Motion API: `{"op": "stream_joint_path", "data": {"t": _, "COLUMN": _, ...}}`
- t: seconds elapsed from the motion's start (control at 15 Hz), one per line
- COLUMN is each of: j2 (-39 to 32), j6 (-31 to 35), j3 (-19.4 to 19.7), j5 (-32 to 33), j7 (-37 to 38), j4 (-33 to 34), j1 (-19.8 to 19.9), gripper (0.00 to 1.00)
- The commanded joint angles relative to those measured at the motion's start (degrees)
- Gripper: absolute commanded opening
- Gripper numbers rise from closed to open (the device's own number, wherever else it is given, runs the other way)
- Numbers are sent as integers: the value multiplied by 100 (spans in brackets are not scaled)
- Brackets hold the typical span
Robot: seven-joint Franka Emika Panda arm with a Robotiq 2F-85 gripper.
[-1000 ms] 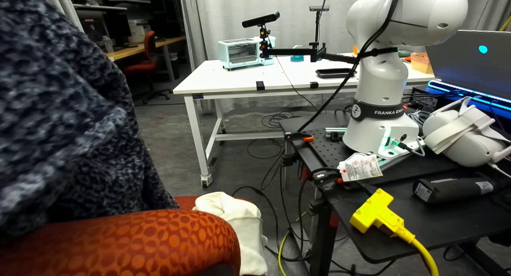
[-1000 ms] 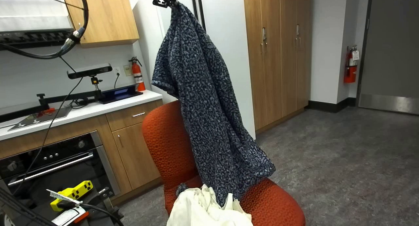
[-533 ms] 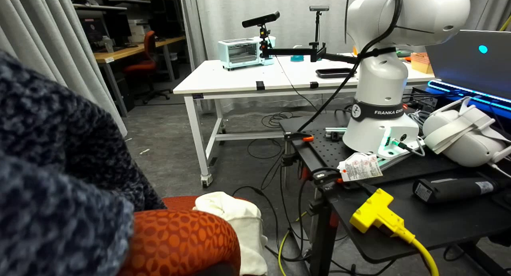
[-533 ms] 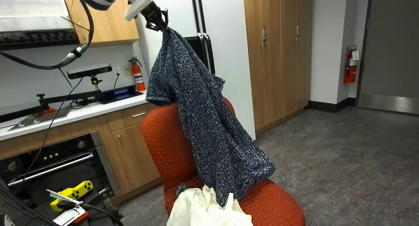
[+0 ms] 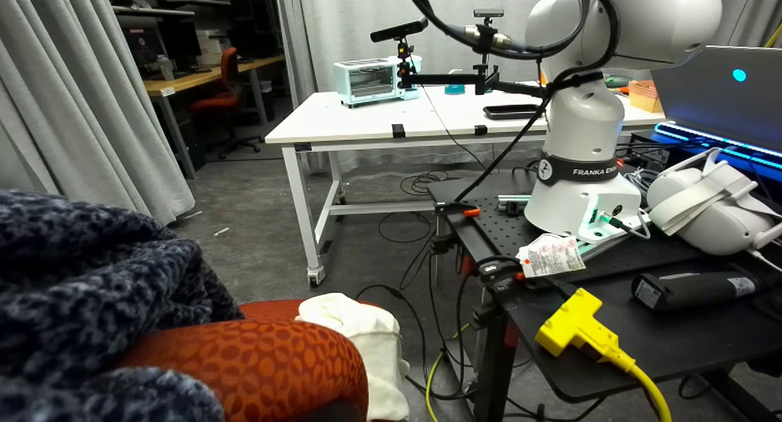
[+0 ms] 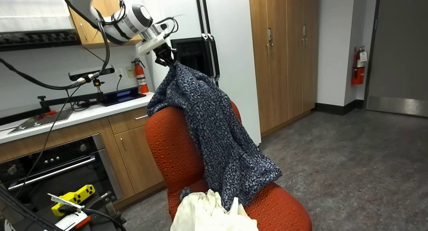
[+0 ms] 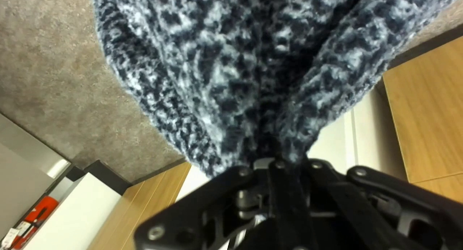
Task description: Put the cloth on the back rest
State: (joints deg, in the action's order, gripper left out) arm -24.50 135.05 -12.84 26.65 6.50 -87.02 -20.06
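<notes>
The dark blue speckled cloth (image 6: 217, 124) hangs from my gripper (image 6: 172, 62) in an exterior view. It drapes over the top of the orange-red back rest (image 6: 169, 140) and runs down its front to the seat. Part of it hangs behind the top edge. In an exterior view the cloth (image 5: 91, 275) lies in folds over the back rest (image 5: 269, 361). In the wrist view the gripper (image 7: 276, 163) is shut on a bunched end of the cloth (image 7: 224, 62); the fingertips are partly hidden by fabric. The gripper is a little above the back rest.
A cream-white fabric (image 6: 214, 211) lies on the seat (image 6: 277, 207), touching the cloth's lower end. A yellow power strip (image 5: 580, 324) sits on the black robot table (image 5: 666, 355). A counter (image 6: 133, 104) and a fridge (image 6: 230, 40) stand behind the chair.
My gripper has moved down, bringing the cloth's held end lower. The cloth's upper part has sunk and now sags in folds on the back rest's top. Its lower end stays on the seat.
</notes>
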Motion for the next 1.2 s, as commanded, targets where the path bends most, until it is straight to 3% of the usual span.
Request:
{"op": "stream_joint_path", "data": {"t": 0.0, "j2": -338, "j6": -397, "j3": 244, "j5": -54, "j7": -154, "j4": 439, "j1": -282, "gripper": 35}}
{"op": "stream_joint_path", "data": {"t": 0.53, "j2": -489, "j6": -1250, "j3": 330, "j5": -202, "j7": -172, "j4": 785, "j1": -442, "gripper": 96}}
{"op": "stream_joint_path", "data": {"t": 0.73, "j2": -511, "j6": -1619, "j3": 286, "j5": -340, "j7": -270, "j4": 911, "j1": -437, "gripper": 100}}
{"op": "stream_joint_path", "data": {"t": 0.8, "j2": -30, "j6": -1533, "j3": 320, "j5": -317, "j7": -315, "j4": 312, "j1": -310, "gripper": 100}}
{"op": "stream_joint_path", "data": {"t": 1.13, "j2": 645, "j6": -1044, "j3": 497, "j5": -158, "j7": -84, "j4": -623, "j1": -3, "gripper": 100}}
